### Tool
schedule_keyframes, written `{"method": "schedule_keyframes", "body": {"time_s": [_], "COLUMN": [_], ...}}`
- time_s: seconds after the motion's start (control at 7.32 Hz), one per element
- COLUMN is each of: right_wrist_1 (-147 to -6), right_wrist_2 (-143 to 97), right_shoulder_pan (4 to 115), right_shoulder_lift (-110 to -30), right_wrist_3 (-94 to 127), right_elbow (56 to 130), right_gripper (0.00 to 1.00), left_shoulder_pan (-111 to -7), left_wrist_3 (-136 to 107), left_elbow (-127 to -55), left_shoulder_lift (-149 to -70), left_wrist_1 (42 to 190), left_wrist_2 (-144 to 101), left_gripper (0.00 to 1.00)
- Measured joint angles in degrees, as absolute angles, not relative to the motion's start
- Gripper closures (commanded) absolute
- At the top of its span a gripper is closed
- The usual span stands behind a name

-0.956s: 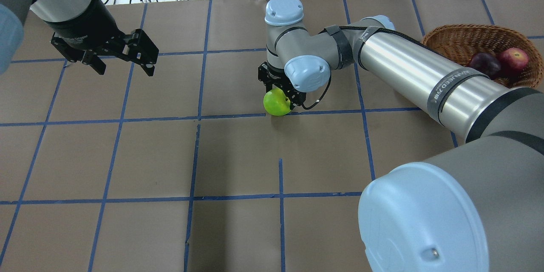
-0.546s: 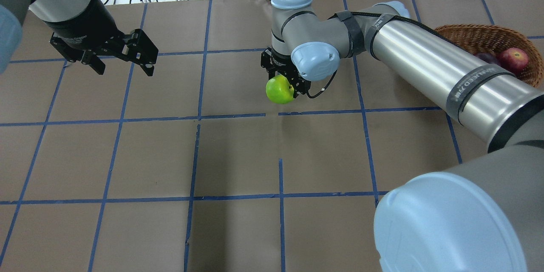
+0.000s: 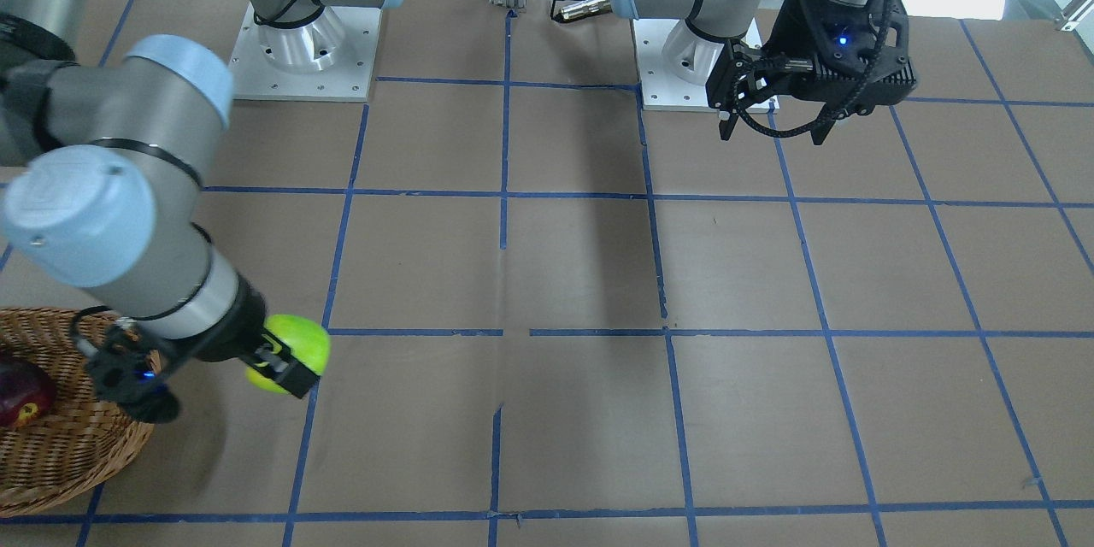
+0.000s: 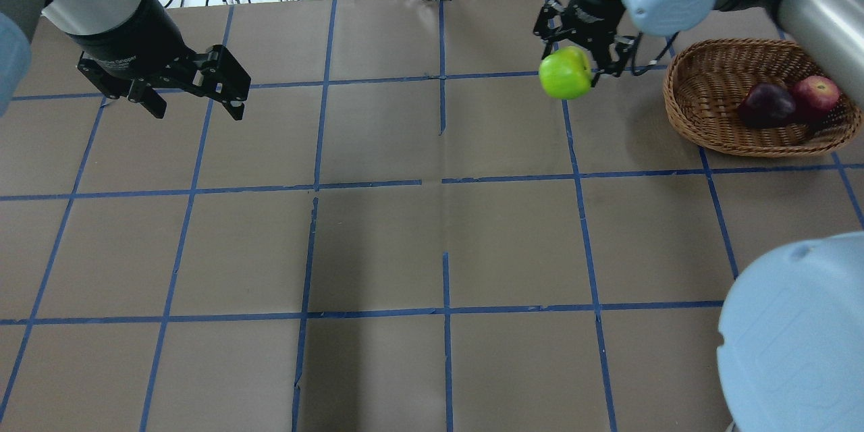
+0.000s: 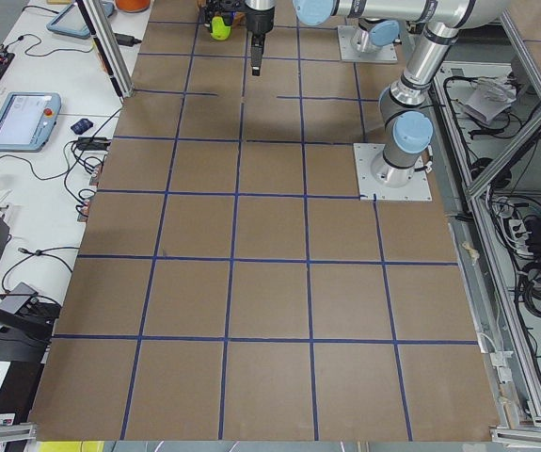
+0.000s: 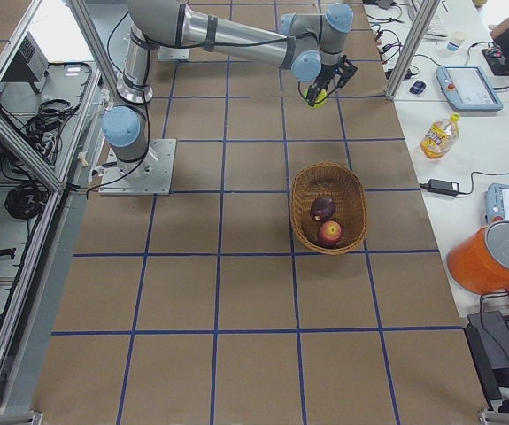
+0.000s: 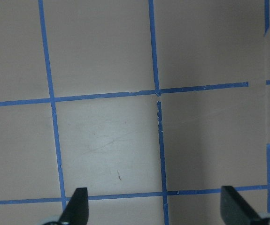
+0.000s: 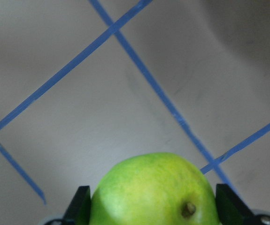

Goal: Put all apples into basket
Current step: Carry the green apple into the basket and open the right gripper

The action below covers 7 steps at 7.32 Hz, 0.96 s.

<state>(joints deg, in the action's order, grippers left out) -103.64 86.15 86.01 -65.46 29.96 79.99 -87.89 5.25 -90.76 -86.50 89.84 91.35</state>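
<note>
right gripper: fingers closed on the lime-green apple, one finger on each flank; the right wrist view shows the fruit filling the gap between the black fingertips, stem hollow facing the camera; the grip looks firm, with no visible space between pads and skin; the apple hangs clear of the table, and brown surface and blue tape lines show beneath it; in the overhead view the held apple sits beside the basket, on the side toward the table's middle, apart from the braided rim and not above the basket's hollow; the front-facing view agrees, with the fruit just outside the wicker edge.

basket contents: dark purple-maroon apple and red apple, lying touching each other against the wall farthest from the held fruit; the red one shows a pale stem hollow turned upward.

left gripper: fingers spread wide, nothing between them; the left wrist view shows only bare table and tape between the two tips; it hangs above the table on the robot's left side, well apart from the basket and all three apples.
</note>
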Motion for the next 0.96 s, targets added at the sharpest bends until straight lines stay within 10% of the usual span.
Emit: {"method": "schedule_keyframes", "body": {"time_s": [0.55,0.68,0.96], "right_wrist_1": [-104.78,-107.77,-110.95], "right_wrist_2": [94.96,96.85,97.83], "right_shoulder_pan": [72.8,70.9,68.96], "right_shoulder_lift": [-62.56,-60.73,-58.53], "right_wrist_3": [7.33,4.96,2.8], "right_elbow": [80.39,80.6,80.88], "right_gripper": [1.0,0.85,0.0], "left_shoulder_pan": [-87.91,-87.9,-87.89], "left_wrist_3": [5.28,5.13,5.08], "left_elbow": [-90.82,-90.85,-91.52], "left_shoulder_lift": [-86.15,-86.11,-85.86], "left_wrist_1": [90.14,90.21,90.16], "left_wrist_2": [91.58,91.53,91.7], "left_gripper": [0.0,0.0,0.0]}}
